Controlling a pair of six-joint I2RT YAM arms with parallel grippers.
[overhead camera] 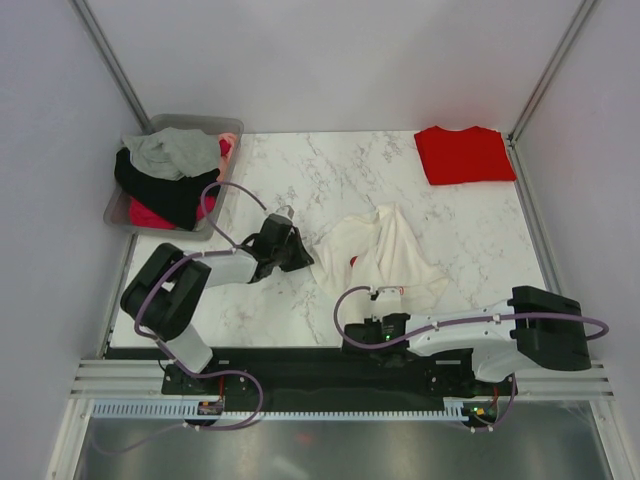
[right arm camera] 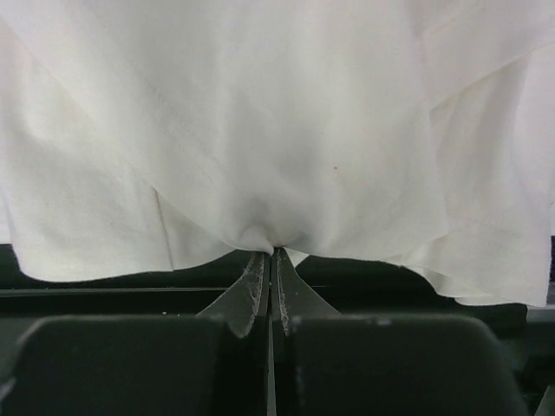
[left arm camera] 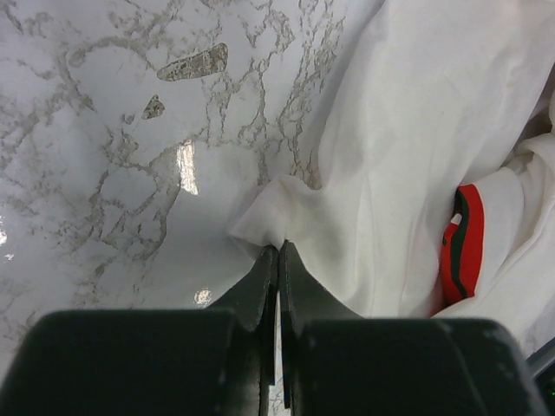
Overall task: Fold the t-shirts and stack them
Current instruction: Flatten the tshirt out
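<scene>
A crumpled cream-white t-shirt [overhead camera: 385, 250] lies in the middle of the marble table, a bit of its red print [left arm camera: 461, 243] showing in a fold. My left gripper [overhead camera: 303, 252] is shut on the shirt's left edge [left arm camera: 269, 221], pinching a corner of cloth at the fingertips. My right gripper [overhead camera: 385, 293] is shut on the shirt's near hem [right arm camera: 269, 234], at the table's near edge. A folded red t-shirt [overhead camera: 464, 154] lies flat at the far right corner.
A grey bin [overhead camera: 135, 218] with several mixed garments stands at the far left corner. White walls close in the table on the left, back and right. The black rail of the arm bases [overhead camera: 300, 365] runs along the near edge.
</scene>
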